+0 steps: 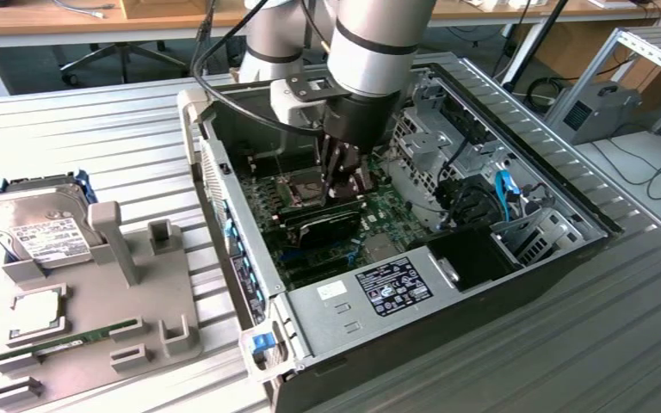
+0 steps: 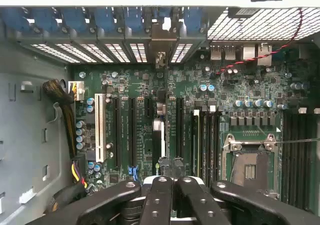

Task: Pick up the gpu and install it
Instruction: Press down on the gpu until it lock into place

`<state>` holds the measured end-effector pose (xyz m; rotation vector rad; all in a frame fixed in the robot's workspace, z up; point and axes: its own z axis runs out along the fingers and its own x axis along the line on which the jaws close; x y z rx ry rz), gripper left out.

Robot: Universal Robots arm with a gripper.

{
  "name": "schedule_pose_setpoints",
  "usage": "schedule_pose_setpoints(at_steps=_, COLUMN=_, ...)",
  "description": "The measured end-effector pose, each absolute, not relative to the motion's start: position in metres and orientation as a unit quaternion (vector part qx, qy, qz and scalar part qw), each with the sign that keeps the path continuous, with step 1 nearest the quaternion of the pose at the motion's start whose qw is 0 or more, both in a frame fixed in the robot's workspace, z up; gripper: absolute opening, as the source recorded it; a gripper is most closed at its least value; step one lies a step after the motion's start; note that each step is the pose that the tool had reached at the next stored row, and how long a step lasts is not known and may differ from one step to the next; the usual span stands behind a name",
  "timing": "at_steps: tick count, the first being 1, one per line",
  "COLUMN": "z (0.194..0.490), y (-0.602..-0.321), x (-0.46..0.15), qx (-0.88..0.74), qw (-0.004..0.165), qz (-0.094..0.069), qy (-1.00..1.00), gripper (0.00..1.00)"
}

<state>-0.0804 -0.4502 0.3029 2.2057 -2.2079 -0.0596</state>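
With our black-fingered tool (image 1: 343,182) clenched on the small green gpu card (image 1: 324,215) standing on edge inside the open black computer case (image 1: 560,258), we judge it best to keep the card upright and square over the long black motherboard slot (image 2: 178,127) while pressing evenly.

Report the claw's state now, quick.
Claw: closed, down inside the open computer case, gripping the graphics card over the green main board.
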Motion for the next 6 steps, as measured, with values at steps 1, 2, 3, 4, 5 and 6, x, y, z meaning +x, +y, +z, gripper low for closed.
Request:
schedule_pose_setpoints(at_steps=1, z=0.3031, y=-0.4502, x=-0.0804, qx=0.707, qw=0.010, qz=-0.019, qy=-0.707, gripper=0.11)
schedule_pose_setpoints(at_steps=2, z=0.3031, y=-0.4502, x=-0.0804, qx=0.707, qw=0.010, qz=-0.019, qy=-0.707, gripper=0.11)
schedule_pose_setpoints(at_steps=3, z=0.3031, y=-0.4502, x=-0.0804, qx=0.707, qw=0.010, qz=-0.019, qy=-0.707, gripper=0.11)
schedule_pose_setpoints(at_steps=4, z=0.3031, y=-0.4502, x=-0.0804, qx=0.707, qw=0.010, qz=-0.019, qy=-0.707, gripper=0.11)
schedule_pose_setpoints(at_steps=5, z=0.3031, y=-0.4502, x=-0.0804, qx=0.707, qw=0.010, qz=-0.019, qy=-0.707, gripper=0.11)
schedule_pose_setpoints(at_steps=6, z=0.3031, y=-0.4502, x=-0.0804, qx=0.707, qw=0.010, qz=-0.019, qy=-0.707, gripper=0.11)
